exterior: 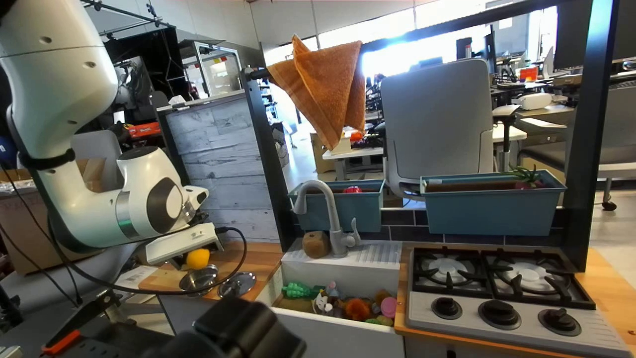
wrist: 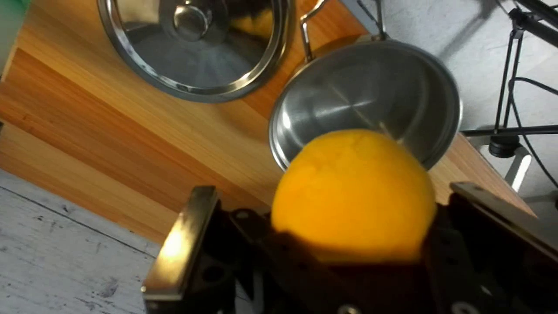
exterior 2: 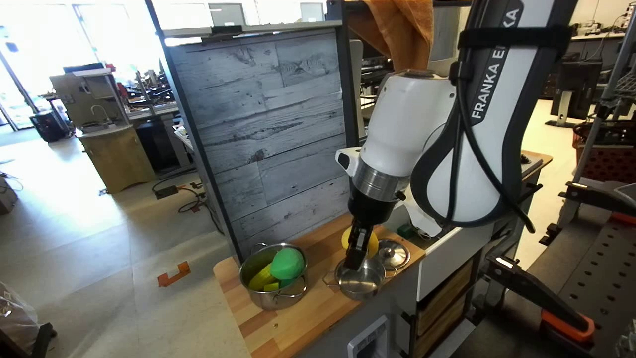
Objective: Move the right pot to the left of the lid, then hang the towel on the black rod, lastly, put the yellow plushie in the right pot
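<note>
- We are watching the gripper (exterior 2: pixel 356 253) pinching the yellow plushie (wrist: pixel 355 196); in the wrist view its fingers are flanking the soft ball on both sides.
- We are finding the yellow plushie off the counter, hanging just above the right pot (wrist: pixel 368 93); in the wrist view it is covering part of the pot's rim.
- The right pot is standing upright on the wooden counter (exterior 2: pixel 313 318), its shiny inside showing.
- In both exterior views the lid (exterior 2: pixel 393 253) is lying just to the right of that pot, knob facing up; whether the two are touching, we are not managing to tell.
- In an exterior view we are also seeing the left pot (exterior 2: pixel 263 299), standing apart from the right pot, with a green toy (exterior 2: pixel 288 263) and a yellow toy (exterior 2: pixel 261 279) sitting in it.
- Higher up, the towel (exterior: pixel 328 79) is hanging over the black rod (exterior: pixel 437 31), folded near one end, a corner pointing down.
- We are looking into the sink (exterior: pixel 343 271), where a pile of toys (exterior: pixel 357 309) is lying; the faucet (exterior: pixel 334 219) is rising at its back edge.
- Beside the sink, the stove (exterior: pixel 469 323) is sitting, with a blue planter (exterior: pixel 494 214) hanging behind it.
</note>
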